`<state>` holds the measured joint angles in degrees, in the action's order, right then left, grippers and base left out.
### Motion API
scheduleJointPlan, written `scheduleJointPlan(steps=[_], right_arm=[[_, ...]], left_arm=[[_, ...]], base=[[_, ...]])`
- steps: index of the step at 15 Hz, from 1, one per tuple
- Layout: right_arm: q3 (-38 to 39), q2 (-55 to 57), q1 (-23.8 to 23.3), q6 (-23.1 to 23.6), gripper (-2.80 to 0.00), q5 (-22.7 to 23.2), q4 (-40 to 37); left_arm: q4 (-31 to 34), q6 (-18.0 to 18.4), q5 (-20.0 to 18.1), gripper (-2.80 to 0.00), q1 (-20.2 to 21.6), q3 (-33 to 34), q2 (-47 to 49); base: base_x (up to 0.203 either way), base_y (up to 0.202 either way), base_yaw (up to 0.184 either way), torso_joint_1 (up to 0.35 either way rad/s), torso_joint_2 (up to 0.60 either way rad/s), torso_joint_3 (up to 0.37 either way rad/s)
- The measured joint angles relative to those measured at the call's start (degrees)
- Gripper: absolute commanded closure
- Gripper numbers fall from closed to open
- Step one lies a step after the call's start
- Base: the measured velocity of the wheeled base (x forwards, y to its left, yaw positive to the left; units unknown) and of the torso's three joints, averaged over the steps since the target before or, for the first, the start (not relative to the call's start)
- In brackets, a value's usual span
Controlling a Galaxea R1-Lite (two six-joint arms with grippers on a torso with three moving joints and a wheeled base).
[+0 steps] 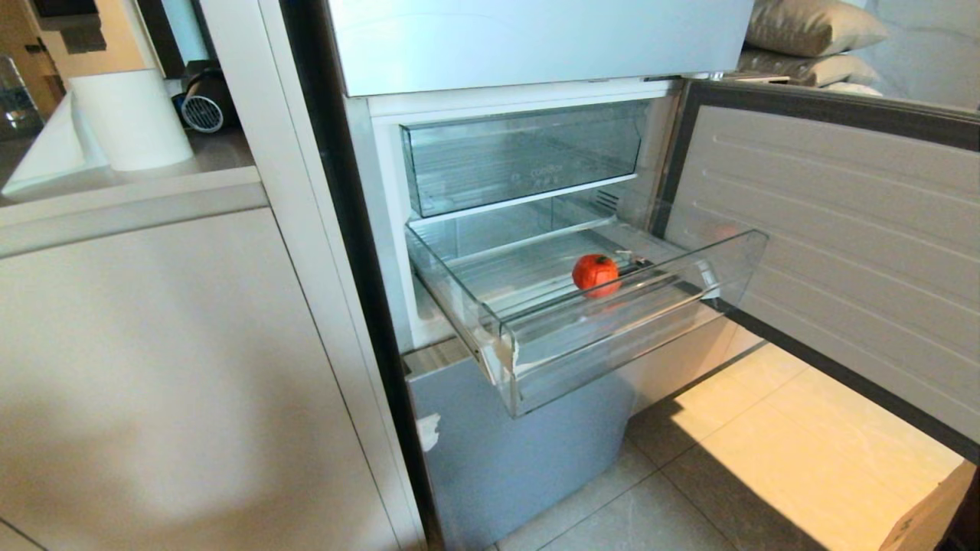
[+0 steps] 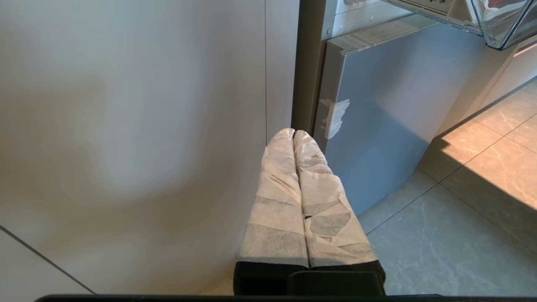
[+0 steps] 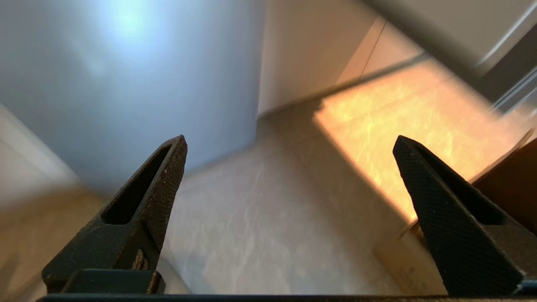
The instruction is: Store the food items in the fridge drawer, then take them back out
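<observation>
One round red food item (image 1: 596, 274) lies on the ribbed floor of the clear fridge drawer (image 1: 635, 337), which is pulled out of the pale-blue fridge. A corner of that drawer (image 2: 499, 25) shows in the left wrist view. No arm appears in the head view. My left gripper (image 2: 293, 133), wrapped in white tape, is shut and empty, low beside the cabinet and the fridge's lower front. My right gripper (image 3: 289, 144) is open and empty, with its black fingers (image 3: 163, 176) wide apart over the floor tiles.
Above the pulled-out drawer sits a second clear drawer (image 1: 521, 157) with small lettering. The fridge door (image 1: 842, 252) stands open to the right. A beige cabinet (image 1: 153, 367) flanks the fridge on the left. A cardboard box (image 1: 930, 513) stands on the sunlit tile floor (image 1: 804, 451).
</observation>
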<state>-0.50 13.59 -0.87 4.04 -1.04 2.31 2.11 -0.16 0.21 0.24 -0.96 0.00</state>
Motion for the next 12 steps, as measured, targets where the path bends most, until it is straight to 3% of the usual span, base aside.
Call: scheduleJointPlan(steps=[7,12], right_arm=[[0.4,-11.5,0.9,-1.5,-2.8,0.6,-2.5],[0.5,-13.5,0.9,-1.5,-2.8,0.5,-2.7]], left_arm=[[0.0,0.0,0.0,0.0,0.0,0.0,0.0],[0.0,0.0,0.0,0.0,0.0,0.0,0.0]], base=[[0.0,0.0,0.0,0.0,0.0,0.0],[0.0,0.0,0.0,0.0,0.0,0.0]])
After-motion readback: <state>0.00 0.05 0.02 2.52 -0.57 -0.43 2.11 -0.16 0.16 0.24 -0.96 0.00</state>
